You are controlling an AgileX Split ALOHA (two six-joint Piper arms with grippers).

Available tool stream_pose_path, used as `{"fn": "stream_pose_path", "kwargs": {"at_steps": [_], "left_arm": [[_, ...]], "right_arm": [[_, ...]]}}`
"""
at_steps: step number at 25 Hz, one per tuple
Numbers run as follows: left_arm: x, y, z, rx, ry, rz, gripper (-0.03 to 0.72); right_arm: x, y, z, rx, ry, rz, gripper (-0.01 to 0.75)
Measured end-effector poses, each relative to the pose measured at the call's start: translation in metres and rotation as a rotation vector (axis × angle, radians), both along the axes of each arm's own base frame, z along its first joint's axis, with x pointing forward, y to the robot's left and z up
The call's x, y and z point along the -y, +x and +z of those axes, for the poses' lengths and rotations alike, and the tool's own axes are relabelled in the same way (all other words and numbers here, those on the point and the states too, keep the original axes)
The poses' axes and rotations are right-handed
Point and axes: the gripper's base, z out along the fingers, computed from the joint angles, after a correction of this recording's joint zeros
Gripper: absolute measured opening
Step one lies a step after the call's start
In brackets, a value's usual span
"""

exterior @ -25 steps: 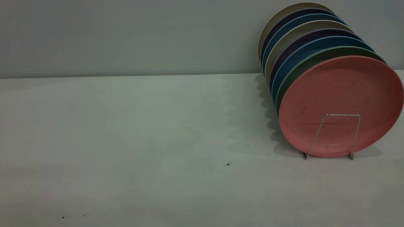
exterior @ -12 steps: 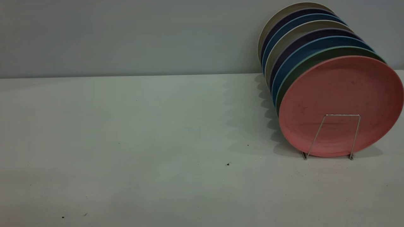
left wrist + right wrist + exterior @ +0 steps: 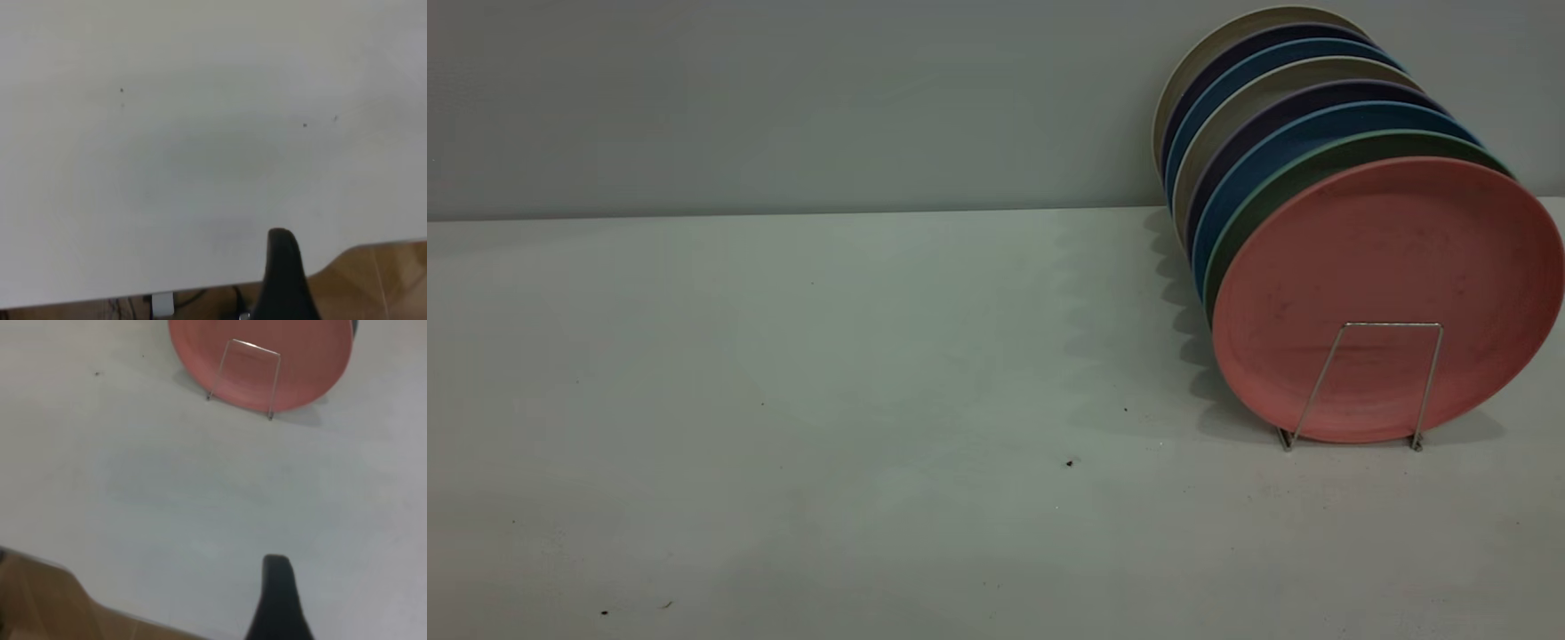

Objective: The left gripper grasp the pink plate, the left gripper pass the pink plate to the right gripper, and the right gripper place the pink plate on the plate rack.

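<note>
Note the pink plate (image 3: 1387, 284) standing upright in the plate rack (image 3: 1369, 382), frontmost, on the surface (image 3: 827, 400); each end effector shows one jaw only, so its state cannot be told

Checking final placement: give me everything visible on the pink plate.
The pink plate is round, salmon-pink and matte, with a low raised rim and faint dark scuffs. It stands on edge, leaning back, foremost in a row of plates in the plate rack, whose front wire loop crosses its lower face. A green plate sits directly behind it. No gripper touches it.
</note>
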Motion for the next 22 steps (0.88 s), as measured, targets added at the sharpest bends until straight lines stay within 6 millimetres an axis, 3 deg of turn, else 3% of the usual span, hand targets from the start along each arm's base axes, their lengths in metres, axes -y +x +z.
{"fn": "stream_pose_path", "kwargs": {"at_steps": [22], "left_arm": [[0.0,-0.012,-0.001,0.089,-0.021,0.025,0.582]], "right_arm": [[0.004,0.001,-0.002,-0.019,0.065,-0.1,0.579]]}}
